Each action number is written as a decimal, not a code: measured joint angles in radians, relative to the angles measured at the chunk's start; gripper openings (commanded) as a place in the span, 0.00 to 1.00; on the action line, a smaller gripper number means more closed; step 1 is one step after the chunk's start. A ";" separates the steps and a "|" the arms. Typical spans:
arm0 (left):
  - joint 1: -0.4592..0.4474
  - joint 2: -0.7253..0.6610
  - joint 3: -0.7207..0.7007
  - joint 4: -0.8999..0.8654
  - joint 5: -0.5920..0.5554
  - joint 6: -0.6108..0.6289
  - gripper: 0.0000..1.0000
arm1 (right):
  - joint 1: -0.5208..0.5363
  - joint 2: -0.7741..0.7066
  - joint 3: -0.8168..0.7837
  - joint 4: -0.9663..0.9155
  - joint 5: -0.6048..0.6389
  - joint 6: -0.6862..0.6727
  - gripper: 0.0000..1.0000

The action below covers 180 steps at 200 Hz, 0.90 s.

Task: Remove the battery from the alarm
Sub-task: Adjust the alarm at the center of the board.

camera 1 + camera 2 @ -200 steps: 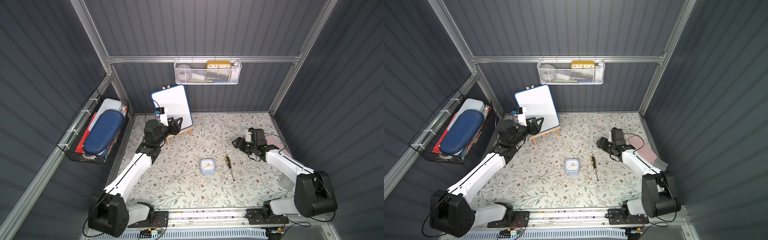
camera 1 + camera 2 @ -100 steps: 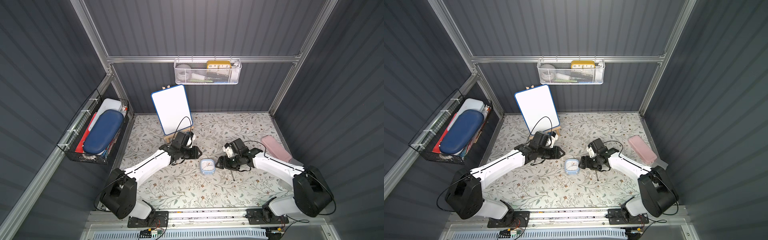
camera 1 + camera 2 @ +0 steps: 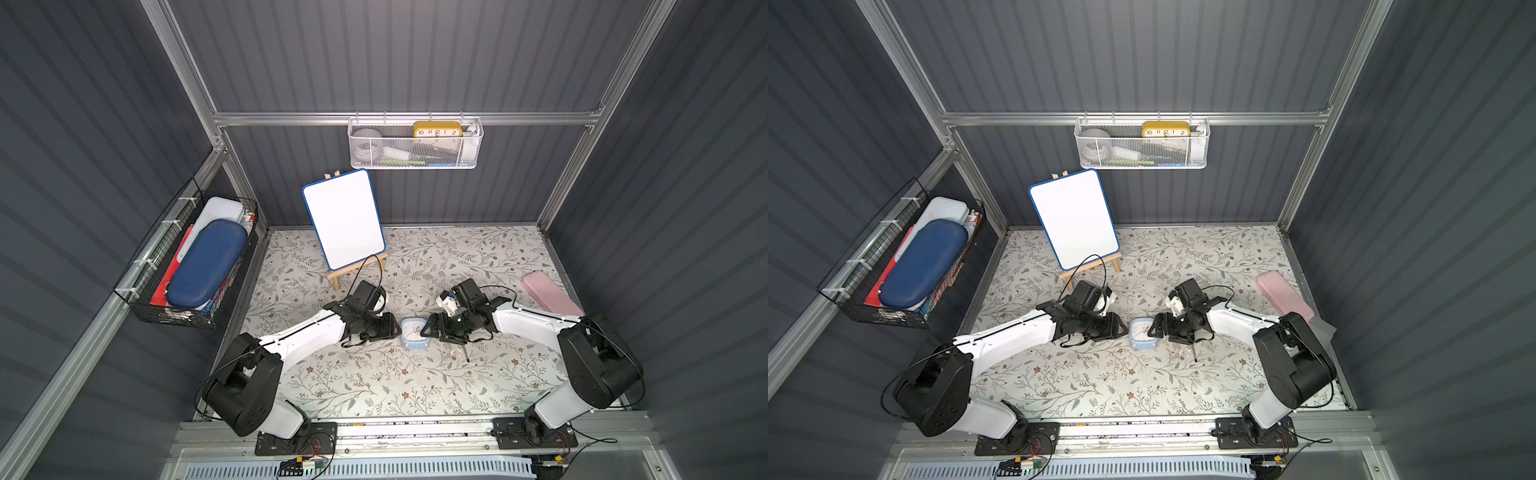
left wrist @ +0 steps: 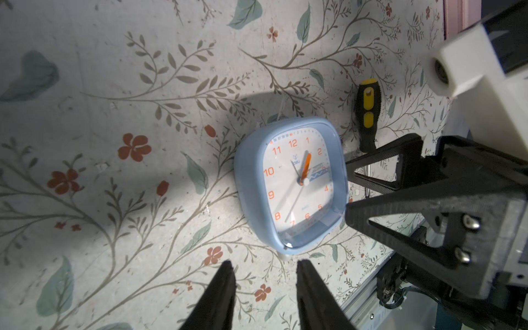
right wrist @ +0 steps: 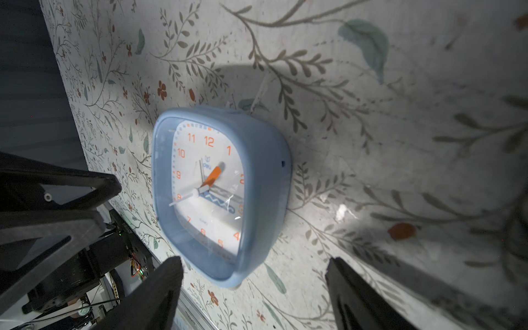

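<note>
Right gripper nearer, rounded glossy blue alarm (image 4: 294, 183)

Both top views look steeply down from high above the front rail (image 3: 415, 430), facing the back wall (image 3: 395, 62). They take in the whole table (image 3: 374, 386) and differ only by a slight sideways shift. The left wrist camera sits low and close over the table, looking past the left gripper (image 4: 264, 265) at the alarm (image 4: 291, 183), with the right gripper (image 4: 346, 187) beyond it. The right wrist camera looks the opposite way, closer still to the alarm (image 5: 217, 185), with the left gripper (image 5: 111, 204) behind it. All four views share the alarm (image 3: 414, 332), which is small in both top views.
</note>
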 measured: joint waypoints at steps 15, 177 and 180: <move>0.000 0.002 0.000 0.008 0.011 0.000 0.39 | -0.002 0.000 0.008 0.003 -0.005 -0.001 0.85; -0.013 0.117 0.039 0.014 -0.034 0.004 0.38 | -0.018 0.101 0.049 0.033 -0.037 -0.031 0.84; -0.014 0.110 0.043 0.011 -0.039 0.005 0.39 | -0.018 0.104 0.050 0.033 -0.036 -0.032 0.83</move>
